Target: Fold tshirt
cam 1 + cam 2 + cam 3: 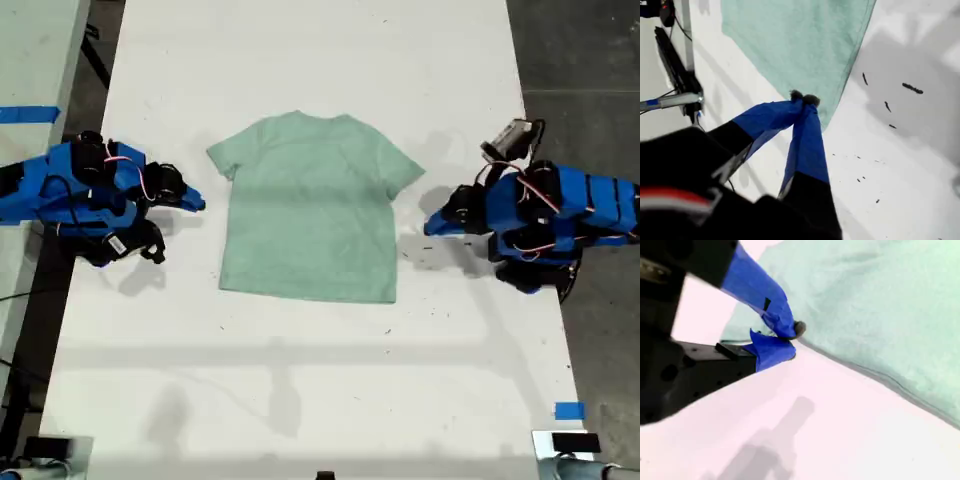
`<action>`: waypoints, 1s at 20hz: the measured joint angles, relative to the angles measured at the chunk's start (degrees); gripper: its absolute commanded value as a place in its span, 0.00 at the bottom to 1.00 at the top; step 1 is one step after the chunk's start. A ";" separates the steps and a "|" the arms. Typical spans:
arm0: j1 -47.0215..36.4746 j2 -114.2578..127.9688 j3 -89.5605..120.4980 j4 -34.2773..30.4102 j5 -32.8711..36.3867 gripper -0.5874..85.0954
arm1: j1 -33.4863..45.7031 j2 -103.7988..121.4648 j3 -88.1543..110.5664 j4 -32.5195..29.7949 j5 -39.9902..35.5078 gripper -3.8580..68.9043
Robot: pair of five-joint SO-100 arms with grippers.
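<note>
The pale mint-green tshirt (308, 205) lies flat in the middle of the white table (300, 380), collar toward the far edge. One blue arm's gripper (196, 203) points at it from the exterior view's left, another's (432, 226) from the exterior view's right; both stop short of the cloth. The wrist views do not show which arm is which. My first gripper (803, 98) is shut and empty, its tips over a corner of the tshirt (800, 45). My second gripper (792, 340) is shut with nothing in it, right beside a hemmed edge of the tshirt (880, 305).
Small dark specks (912, 88) dot the table near the first gripper. Blue tape (569, 410) marks the table's near corner at the exterior view's right. A second table with blue tape (28, 113) stands at the exterior view's left. Dark floor lies beyond the table at the exterior view's right.
</note>
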 measured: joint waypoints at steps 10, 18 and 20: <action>-17.67 -38.67 -39.20 9.58 19.95 0.01 | 24.96 -30.67 -28.39 7.73 -26.72 0.04; -29.53 -57.48 -59.24 16.96 29.44 0.01 | 35.24 -45.53 -44.12 11.07 -37.18 0.18; -30.15 -58.01 -59.85 17.31 30.15 0.01 | 36.56 -47.81 -45.35 11.87 -39.46 0.41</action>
